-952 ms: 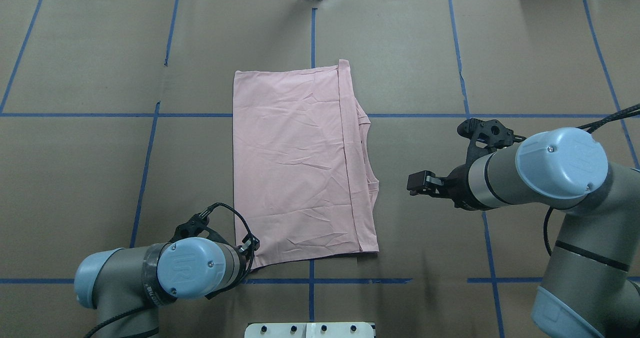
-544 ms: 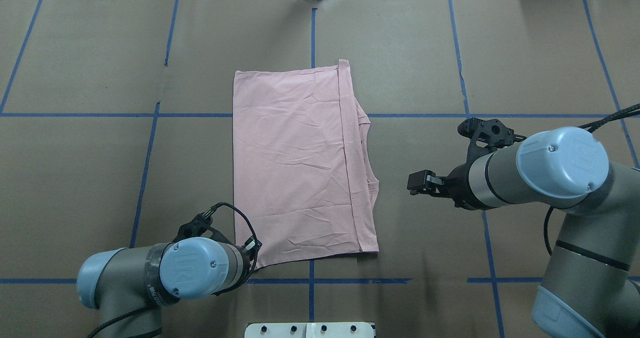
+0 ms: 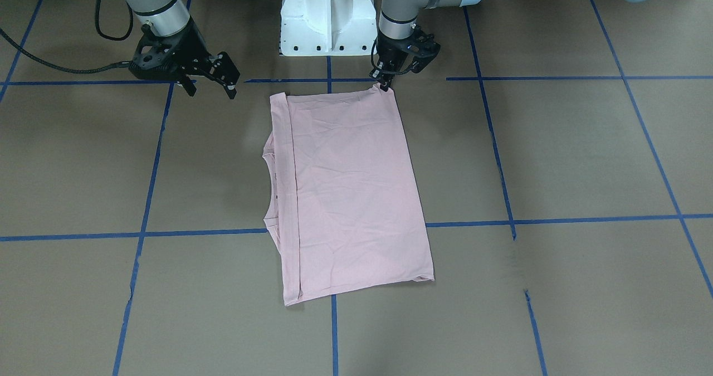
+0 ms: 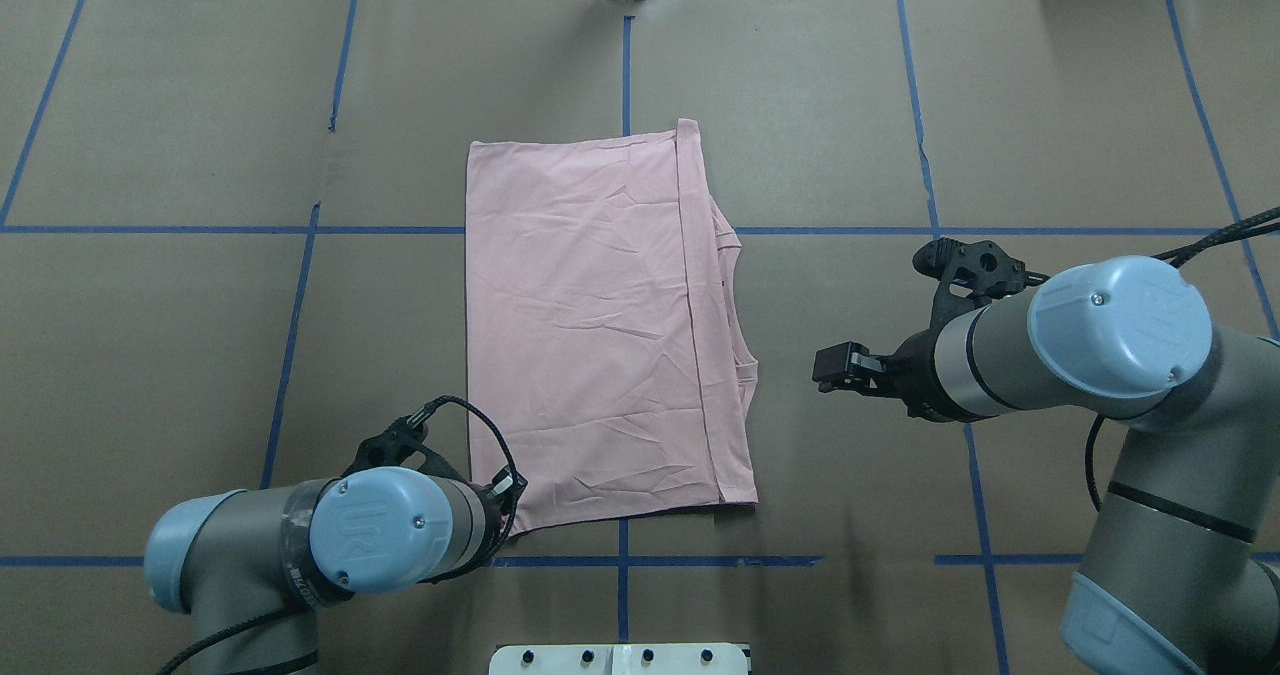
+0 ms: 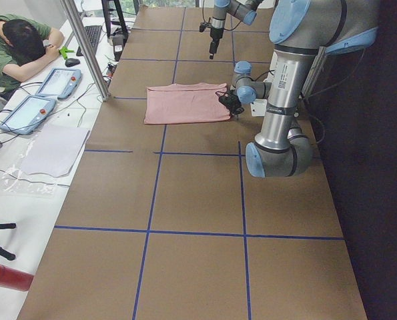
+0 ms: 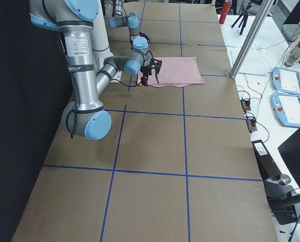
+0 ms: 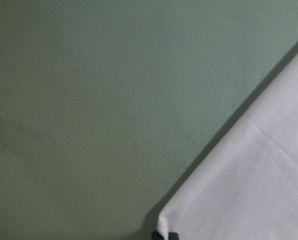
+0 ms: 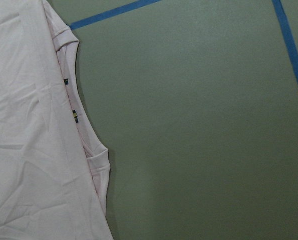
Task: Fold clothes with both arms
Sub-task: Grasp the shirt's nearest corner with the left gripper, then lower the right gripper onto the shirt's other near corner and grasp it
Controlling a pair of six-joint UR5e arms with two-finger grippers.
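Seen from overhead, the brown table (image 4: 180, 355) carries one garment, with two arms over it, and is marked into a grid by blue tape lines (image 4: 290, 355).

At the left, the left arm reaches in low from the robot's side. Its left end effector (image 3: 384, 84) is pressed together on the near left corner of the shirt. In the front-facing view that corner is drawn up into a small peak between the fingers, and in the left wrist view the cloth's corner ends right at the dark fingertips (image 7: 165, 235).

In the middle lies the single pink shirt (image 4: 590, 325), folded into a tall rectangle and flat on the table apart from the pinched corner. It is lightly creased. One long folded strip (image 4: 698, 305) runs down its right side, and the curved neckline (image 4: 735, 295) pokes out just beyond that strip.

At the right, the right arm holds the right end effector (image 3: 213, 89) above the table, near the shirt's right edge but clear of it. Its two fingers are spread apart and hold nothing. The right wrist view looks down on the neckline and bare table.

Between the two arms stands one white base (image 3: 327, 16). In the left side view, one person (image 5: 18, 47) leans over a side desk, with two handheld control tablets (image 5: 59, 81) (image 5: 26, 112) beside them.
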